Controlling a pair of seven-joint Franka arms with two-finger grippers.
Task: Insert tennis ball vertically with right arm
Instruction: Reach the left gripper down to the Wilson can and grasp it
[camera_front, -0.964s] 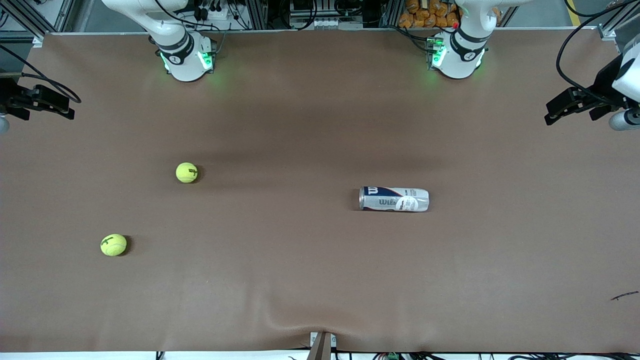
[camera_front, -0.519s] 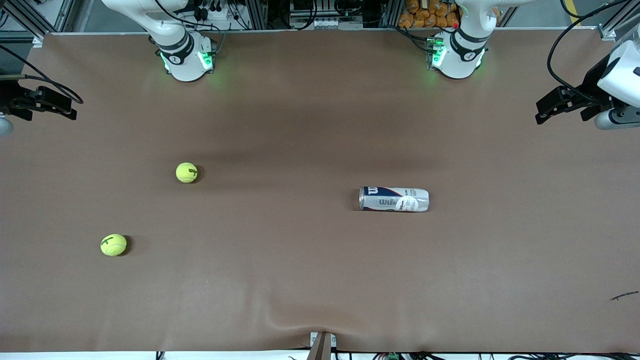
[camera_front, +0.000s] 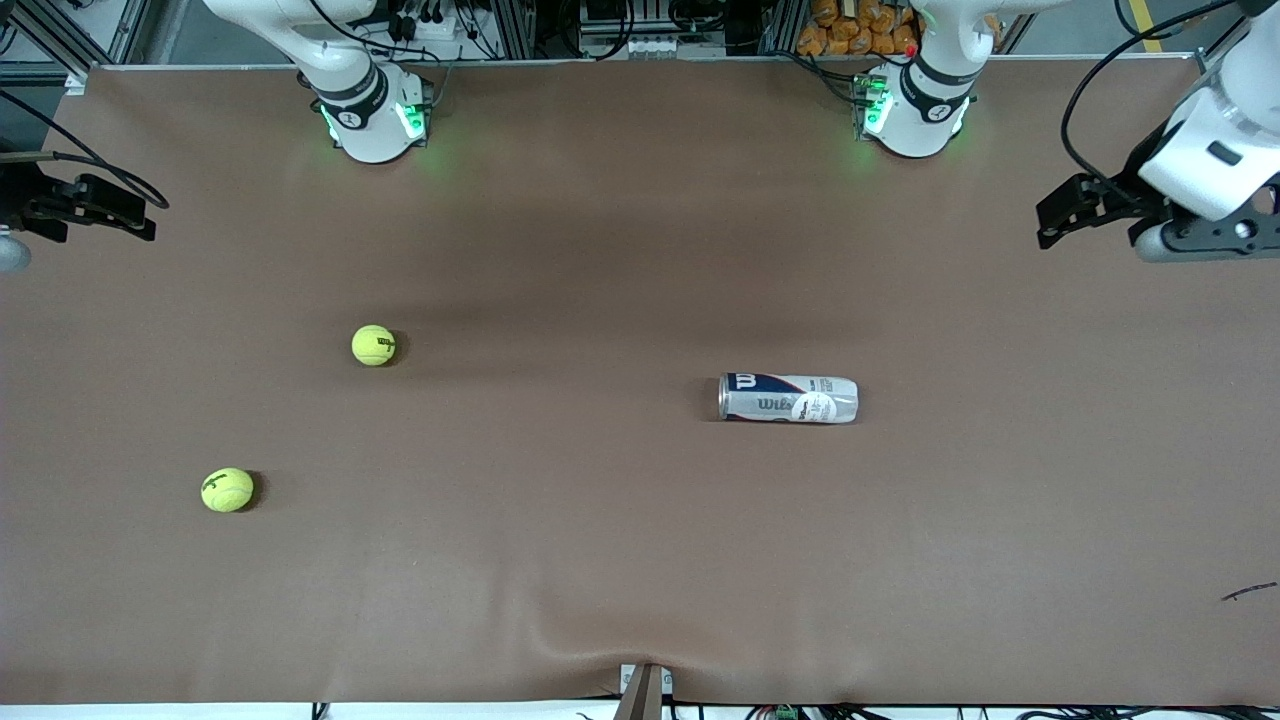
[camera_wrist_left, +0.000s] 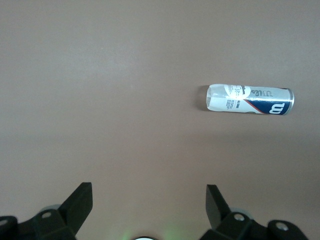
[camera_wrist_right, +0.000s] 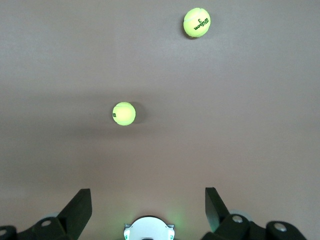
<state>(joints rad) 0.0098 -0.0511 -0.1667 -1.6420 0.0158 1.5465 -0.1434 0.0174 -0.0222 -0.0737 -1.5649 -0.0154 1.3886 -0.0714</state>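
Lying well apart from right pincer (camera_wrist_right: 148, 210): tennis ball (camera_wrist_right: 124, 113).

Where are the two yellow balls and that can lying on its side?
Nearer tennis ball (camera_front: 227, 490): front view, middle of its yellow felt.
Farther tennis ball (camera_front: 373, 345): front view, middle, by the black print.
Ball can (camera_front: 788, 398): front view, middle of its label.

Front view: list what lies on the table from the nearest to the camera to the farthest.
Tennis ball at the right arm's end → tennis ball can lying on its side → second tennis ball.
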